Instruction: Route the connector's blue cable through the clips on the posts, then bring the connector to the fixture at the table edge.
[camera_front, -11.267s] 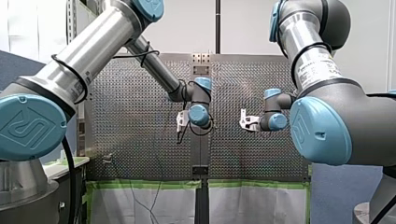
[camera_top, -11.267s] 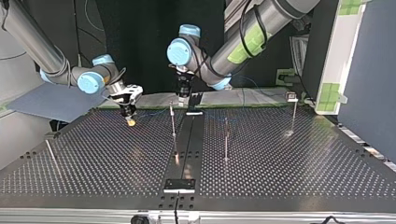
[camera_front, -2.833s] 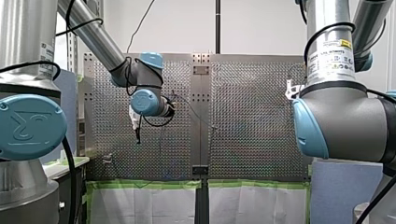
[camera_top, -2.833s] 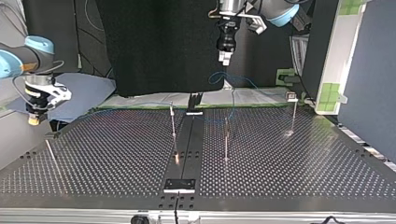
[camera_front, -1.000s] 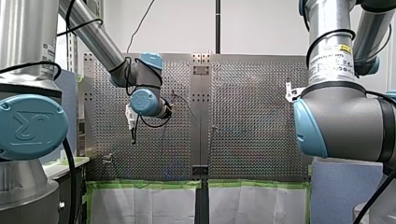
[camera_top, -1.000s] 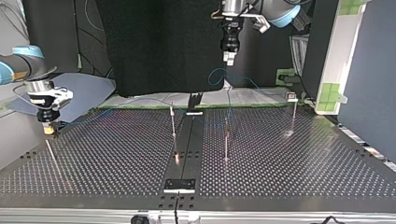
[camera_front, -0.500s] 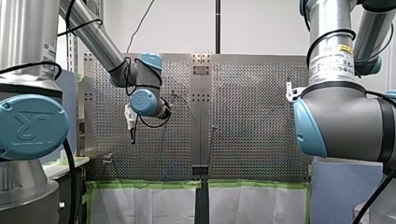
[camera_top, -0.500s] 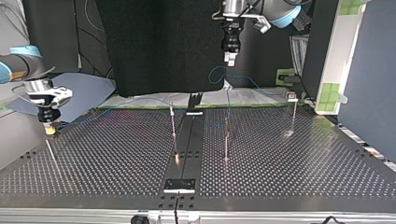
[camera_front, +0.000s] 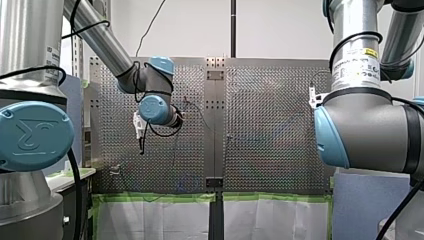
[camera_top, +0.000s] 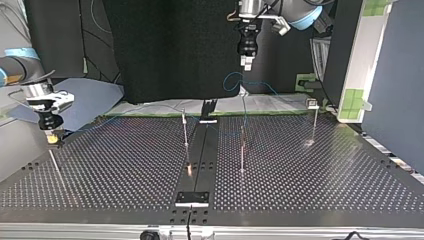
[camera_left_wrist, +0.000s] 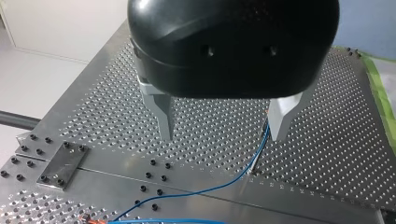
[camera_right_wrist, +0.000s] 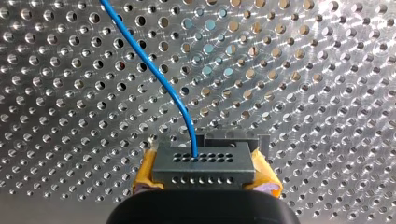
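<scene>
My right gripper (camera_right_wrist: 205, 173) is shut on a dark grey connector (camera_right_wrist: 204, 161), its yellow pads (camera_right_wrist: 145, 171) pressed to both sides. The blue cable (camera_right_wrist: 163, 79) leaves the connector's top and runs away over the perforated table. In the top view this gripper (camera_top: 51, 137) hangs low over the table's left edge, beside a slanted pin (camera_top: 55, 167). My left gripper (camera_left_wrist: 223, 126) stands open and empty, high above the blue cable (camera_left_wrist: 210, 189); in the top view it (camera_top: 246, 61) hangs over the back middle. The cable (camera_top: 150, 111) runs past the thin posts (camera_top: 185, 131).
Two more posts (camera_top: 242, 152) (camera_top: 315, 122) stand on the perforated table (camera_top: 310, 185). A dark strip (camera_top: 200, 150) with a bolted plate (camera_top: 192, 198) runs down the middle. A black screen and a white frame with green tape (camera_top: 357, 95) stand behind the table.
My right gripper has edged left in the top view with the connector. My left arm has moved up and to the right in that view.
</scene>
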